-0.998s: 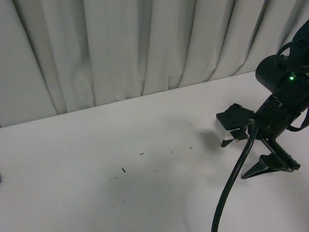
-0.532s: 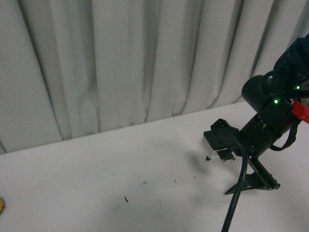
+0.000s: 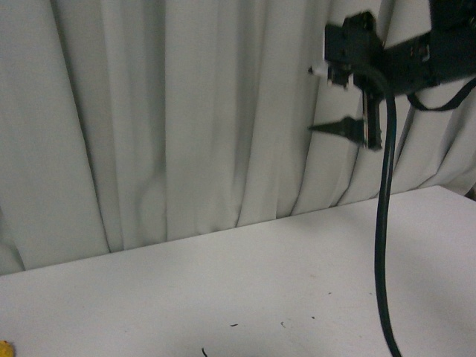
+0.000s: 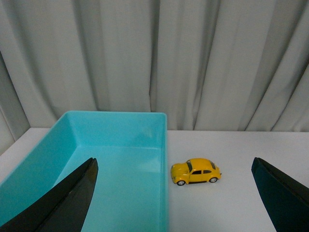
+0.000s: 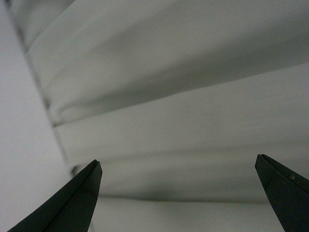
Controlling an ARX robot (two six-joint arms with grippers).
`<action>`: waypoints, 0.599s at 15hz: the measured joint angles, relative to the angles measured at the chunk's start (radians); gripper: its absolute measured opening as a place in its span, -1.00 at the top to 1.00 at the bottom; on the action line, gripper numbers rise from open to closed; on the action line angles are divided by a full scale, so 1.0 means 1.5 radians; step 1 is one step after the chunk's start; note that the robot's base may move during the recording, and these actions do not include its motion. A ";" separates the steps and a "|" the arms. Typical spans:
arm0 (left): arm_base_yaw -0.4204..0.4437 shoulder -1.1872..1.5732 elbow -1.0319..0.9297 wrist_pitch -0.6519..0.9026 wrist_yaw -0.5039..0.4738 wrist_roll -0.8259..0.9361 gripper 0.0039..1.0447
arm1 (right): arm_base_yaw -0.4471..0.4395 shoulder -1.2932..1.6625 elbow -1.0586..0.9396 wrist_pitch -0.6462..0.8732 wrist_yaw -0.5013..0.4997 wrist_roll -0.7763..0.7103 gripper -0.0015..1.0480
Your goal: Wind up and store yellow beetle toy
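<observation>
The yellow beetle toy (image 4: 195,171) stands on its 4 wheels on the white table (image 4: 251,203). It is just beside the teal bin (image 4: 58,159), outside one long wall and not touching it. A pale curtain (image 4: 193,63) hangs behind the bin. The left jaws are spread wide and hold nothing, with 1 dark finger (image 4: 58,203) in front of the bin. The right arm (image 3: 416,56) hangs high before the curtain, well above the table. Its jaws are wide apart too, gripping nothing and facing only curtain folds. A black cable (image 3: 385,223) drops from that arm.
</observation>
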 joint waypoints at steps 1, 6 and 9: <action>0.000 0.000 0.000 0.000 0.000 0.000 -0.88 | 0.004 -0.040 -0.022 0.085 -0.002 0.083 -0.87; 0.000 0.000 0.000 0.000 0.000 0.000 -0.88 | 0.118 -0.302 -0.284 0.282 0.323 0.658 -0.23; 0.000 0.000 0.000 0.000 0.000 0.000 -0.88 | 0.194 -0.512 -0.511 0.281 0.427 0.876 0.48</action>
